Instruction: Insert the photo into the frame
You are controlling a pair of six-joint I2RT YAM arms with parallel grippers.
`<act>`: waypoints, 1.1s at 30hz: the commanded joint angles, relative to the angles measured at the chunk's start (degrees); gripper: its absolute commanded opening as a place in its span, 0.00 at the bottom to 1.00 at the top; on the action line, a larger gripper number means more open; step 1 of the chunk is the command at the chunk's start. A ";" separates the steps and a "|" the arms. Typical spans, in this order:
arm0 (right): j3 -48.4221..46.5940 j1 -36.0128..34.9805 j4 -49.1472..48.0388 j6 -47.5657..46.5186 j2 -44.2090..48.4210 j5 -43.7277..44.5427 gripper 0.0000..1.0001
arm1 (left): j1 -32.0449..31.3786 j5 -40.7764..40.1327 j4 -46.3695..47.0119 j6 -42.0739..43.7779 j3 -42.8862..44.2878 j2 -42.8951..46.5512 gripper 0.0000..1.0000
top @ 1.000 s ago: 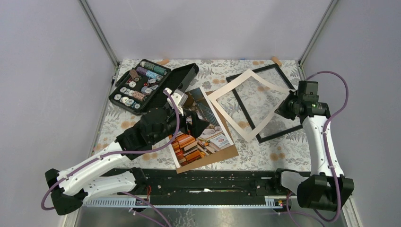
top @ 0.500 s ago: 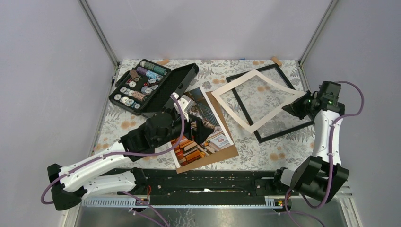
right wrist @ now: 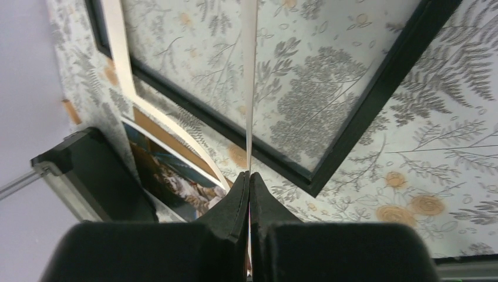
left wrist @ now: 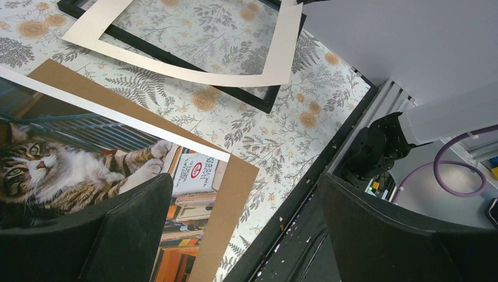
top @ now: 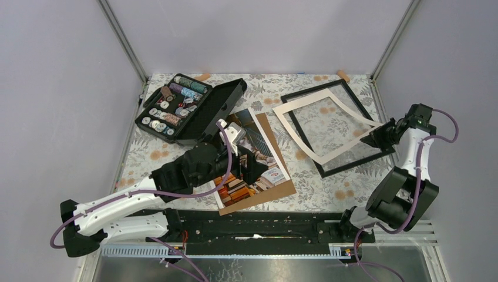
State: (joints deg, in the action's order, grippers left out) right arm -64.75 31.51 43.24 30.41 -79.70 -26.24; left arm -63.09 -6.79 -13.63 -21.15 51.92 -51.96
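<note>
Over the frame (top: 352,164), the cream mat (top: 300,134) has slid rightward, its corner pinched between the right fingers (right wrist: 235,200). Left of the frame, a brown board (top: 283,189) carries the photo (top: 265,174), under the wide-spread left fingers (left wrist: 123,223).

top: overhead, far | wrists: close, oblique | shared: frame (top: 356,164)

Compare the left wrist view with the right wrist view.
Only the left wrist view: the cat's face on the photo, the right arm's base, the open left gripper. Only the right wrist view: the right gripper shut on the cream mat, seen edge-on. Both: the black frame, mat, photo and floral tablecloth.
</note>
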 commanded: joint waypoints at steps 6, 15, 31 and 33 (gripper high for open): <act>-3.48 4.50 -2.05 -2.13 -4.03 0.57 0.00 | -1.16 -3.23 1.07 1.55 0.99 -1.65 0.99; -0.46 8.09 -6.68 -0.14 -6.08 -4.45 0.00 | -1.42 -3.14 0.96 1.51 1.08 -2.25 0.99; 0.28 7.97 -12.60 -3.53 -9.88 -9.68 0.00 | -1.42 -4.45 0.50 1.90 1.25 -3.09 0.99; 1.17 7.93 -14.39 -2.37 -9.69 -9.44 0.00 | -1.44 -4.52 0.53 1.90 1.25 -3.29 0.99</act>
State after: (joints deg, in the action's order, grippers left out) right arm -64.58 39.42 33.47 26.59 -89.93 -33.74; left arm -64.20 -9.98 -14.20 -19.94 51.92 -55.02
